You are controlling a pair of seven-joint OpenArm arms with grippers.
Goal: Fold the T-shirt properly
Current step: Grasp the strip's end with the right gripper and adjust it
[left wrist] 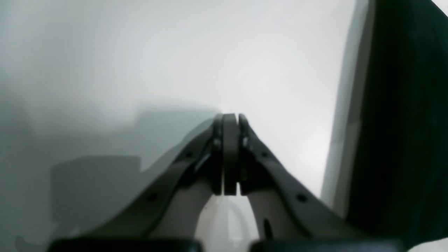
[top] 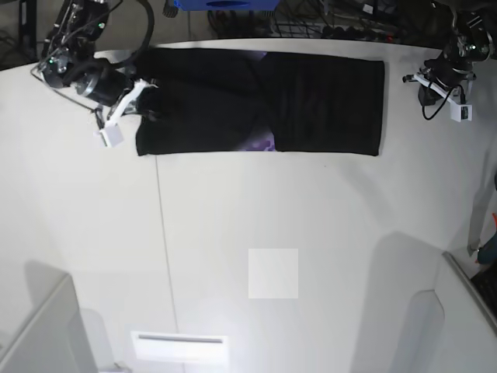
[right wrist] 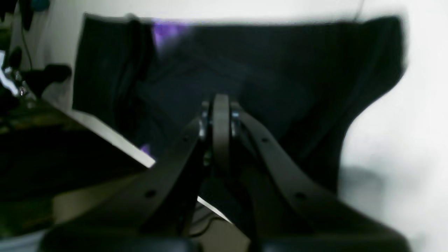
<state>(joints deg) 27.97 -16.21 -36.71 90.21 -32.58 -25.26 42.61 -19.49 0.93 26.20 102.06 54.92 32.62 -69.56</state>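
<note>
While the T-shirt [top: 311, 105] lies folded lengthwise, both claws [left wrist: 231, 117] [right wrist: 221, 99] are pinched closed, the left one empty.

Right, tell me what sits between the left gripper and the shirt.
Nothing visible does. The left gripper hangs shut over bare white table just off the end of the T-shirt, with only open tabletop between them. The left wrist view shows the same: closed jaws and the black cloth alongside.

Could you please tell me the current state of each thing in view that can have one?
T-shirt: lying flat on the table, folded into a long band, a bit of purple print showing.
left gripper: shut, empty, over bare table beside the shirt.
right gripper: shut, at the shirt's end; whether it pinches cloth is unclear.
table: white, bearing the shirt.
</note>
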